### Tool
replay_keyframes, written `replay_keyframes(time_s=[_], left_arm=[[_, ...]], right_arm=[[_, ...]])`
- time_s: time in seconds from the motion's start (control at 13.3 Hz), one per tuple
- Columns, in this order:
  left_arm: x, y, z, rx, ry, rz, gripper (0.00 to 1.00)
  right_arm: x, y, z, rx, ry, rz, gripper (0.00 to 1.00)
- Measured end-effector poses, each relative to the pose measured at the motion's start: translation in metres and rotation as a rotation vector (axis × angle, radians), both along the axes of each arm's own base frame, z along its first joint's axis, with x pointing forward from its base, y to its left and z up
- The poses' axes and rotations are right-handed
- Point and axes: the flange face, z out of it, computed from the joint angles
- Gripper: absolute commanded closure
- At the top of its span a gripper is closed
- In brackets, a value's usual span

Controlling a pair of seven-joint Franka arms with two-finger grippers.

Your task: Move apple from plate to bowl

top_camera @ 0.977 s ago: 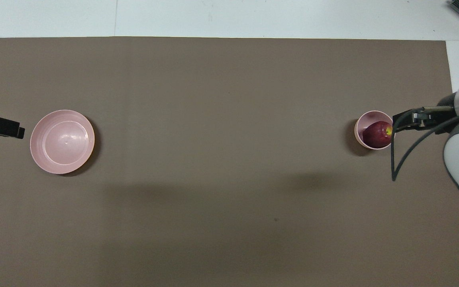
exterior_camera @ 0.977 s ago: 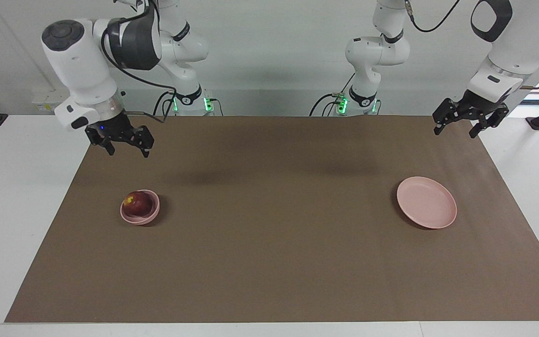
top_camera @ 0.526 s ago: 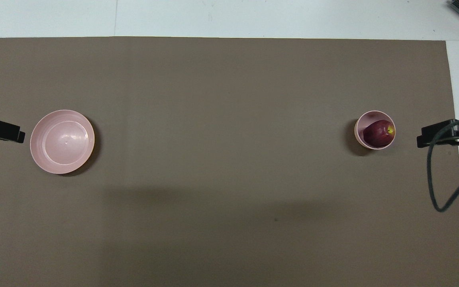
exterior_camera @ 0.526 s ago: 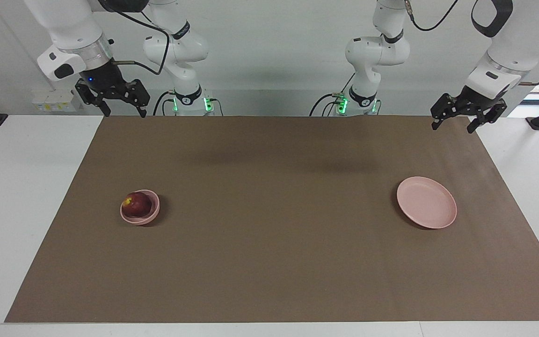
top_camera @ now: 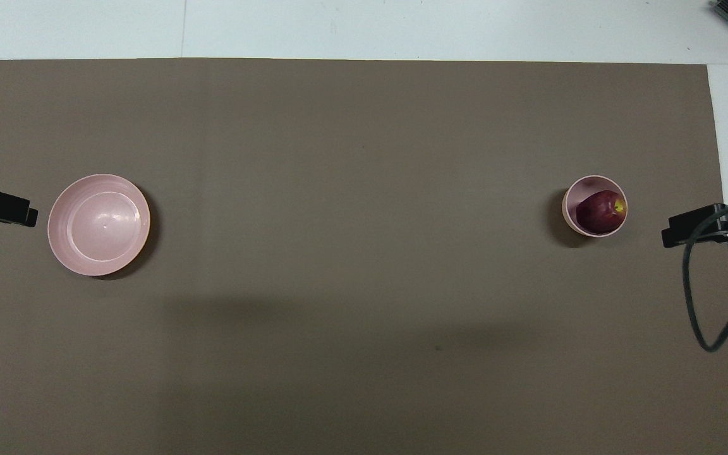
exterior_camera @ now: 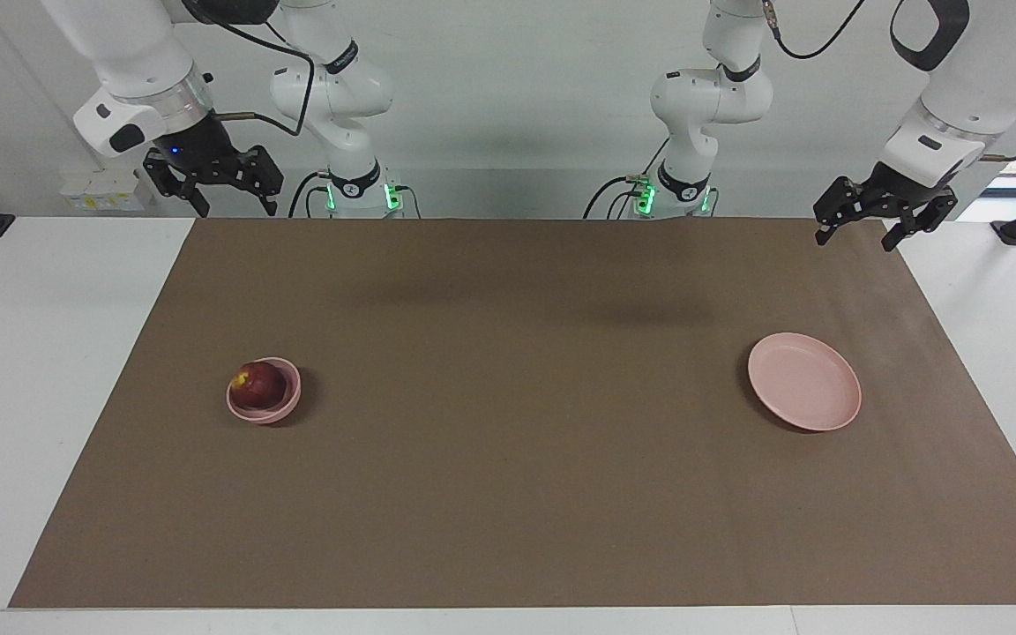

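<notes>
Right gripper (exterior_camera: 227,185) and left gripper (exterior_camera: 861,220) spread wide, empty, raised at frame's upper corners; apple (exterior_camera: 259,384) in bowl (exterior_camera: 281,408), brown mat (exterior_camera: 517,494) beneath

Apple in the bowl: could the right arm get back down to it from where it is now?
Probably yes. The apple sits exposed in the open bowl, with nothing over it. The right gripper hangs open and empty, raised over the table's edge at that same end.
</notes>
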Motion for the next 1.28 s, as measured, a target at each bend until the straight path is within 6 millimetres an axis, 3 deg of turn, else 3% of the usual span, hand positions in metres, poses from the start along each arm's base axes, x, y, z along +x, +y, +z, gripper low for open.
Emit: replay_keyframes(time_s=[0.45, 1.28], left_arm=[[0.0, 0.0, 0.0, 0.0, 0.0, 0.0, 0.0], [0.0, 0.0, 0.0, 0.0, 0.0, 0.0, 0.0]], right_arm=[[-0.005, 0.0, 0.012, -0.006, -0.041, 0.005, 0.0], [-0.005, -0.001, 0.012, -0.008, -0.041, 0.003, 0.0]])
